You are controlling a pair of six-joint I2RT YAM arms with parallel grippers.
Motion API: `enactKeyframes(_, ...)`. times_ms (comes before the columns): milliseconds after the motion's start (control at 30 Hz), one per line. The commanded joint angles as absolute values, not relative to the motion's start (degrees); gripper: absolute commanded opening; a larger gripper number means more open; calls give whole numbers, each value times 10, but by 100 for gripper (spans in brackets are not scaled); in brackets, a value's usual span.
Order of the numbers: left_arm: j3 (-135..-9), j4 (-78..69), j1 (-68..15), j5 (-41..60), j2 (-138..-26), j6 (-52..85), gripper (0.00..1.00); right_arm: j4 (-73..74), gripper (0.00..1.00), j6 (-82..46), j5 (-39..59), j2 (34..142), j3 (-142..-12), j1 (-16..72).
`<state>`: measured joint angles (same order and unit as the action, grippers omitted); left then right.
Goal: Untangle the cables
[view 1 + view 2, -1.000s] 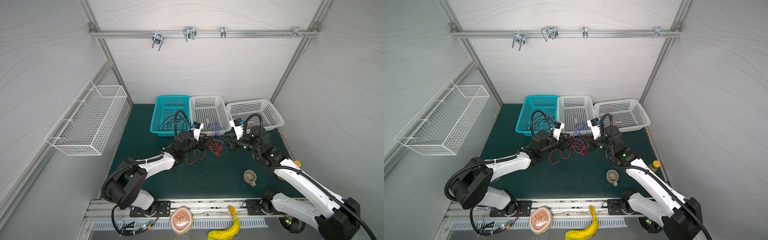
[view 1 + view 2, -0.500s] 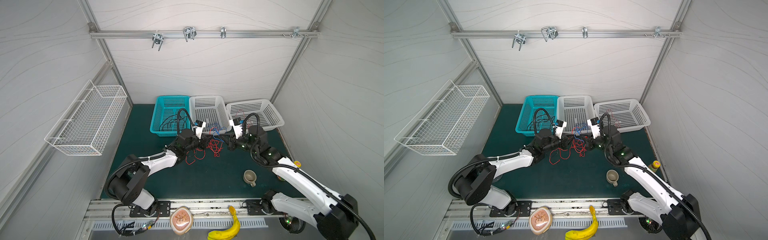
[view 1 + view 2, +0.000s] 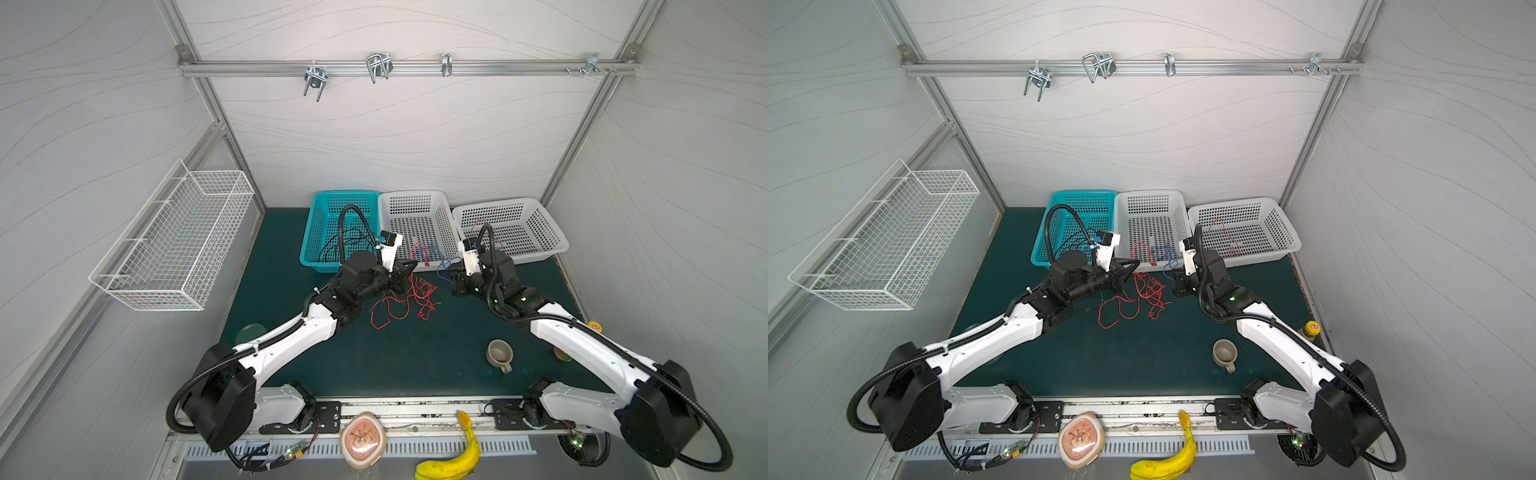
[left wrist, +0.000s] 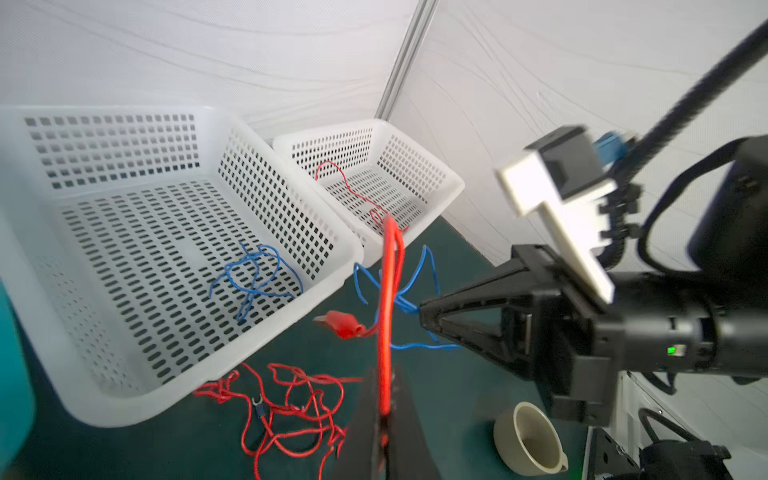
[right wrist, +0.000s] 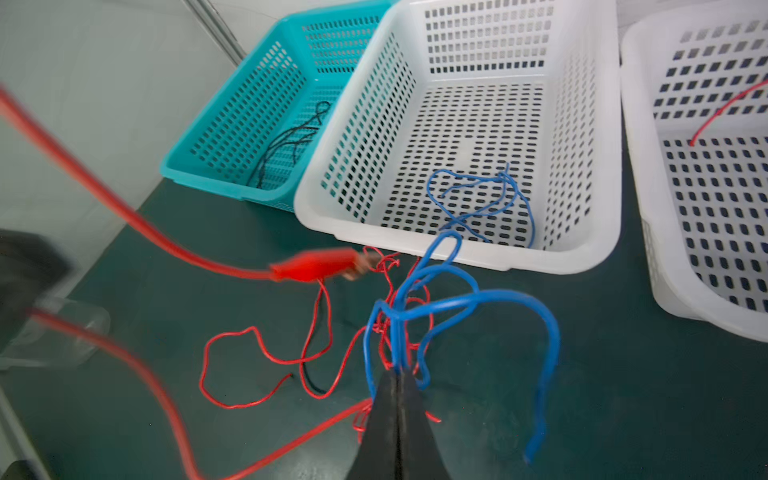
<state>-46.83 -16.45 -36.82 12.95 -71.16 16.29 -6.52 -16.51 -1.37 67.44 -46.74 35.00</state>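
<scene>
On the green mat (image 3: 415, 361) by the white basket's (image 5: 519, 259) front edge, your left gripper (image 4: 385, 399) clamps a red cable (image 4: 386, 291), your right gripper (image 5: 398, 382) pinches blue cables (image 5: 490, 297), the tangle (image 3: 411, 299) between them.

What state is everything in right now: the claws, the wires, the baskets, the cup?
Left gripper: shut on thick red cable
Right gripper: shut on blue loops
Red tangle: loose on the mat
Teal basket: holds black cables
Middle white basket: holds blue cables
Right white basket: holds thin red wire
Mug: upright, empty
</scene>
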Motion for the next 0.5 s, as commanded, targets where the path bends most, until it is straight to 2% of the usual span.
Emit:
enactKeyframes(0,-490,-159,-368,91,-673,133,0,-86,0,-156,-54,699,-505,347)
enactKeyframes(300,-484,-117,-360,90,-603,114,0,-65,0,-157,-51,785,-580,341)
enactKeyframes(467,-468,-108,-360,97,-591,120,0,-51,0,-158,-39,884,-650,331)
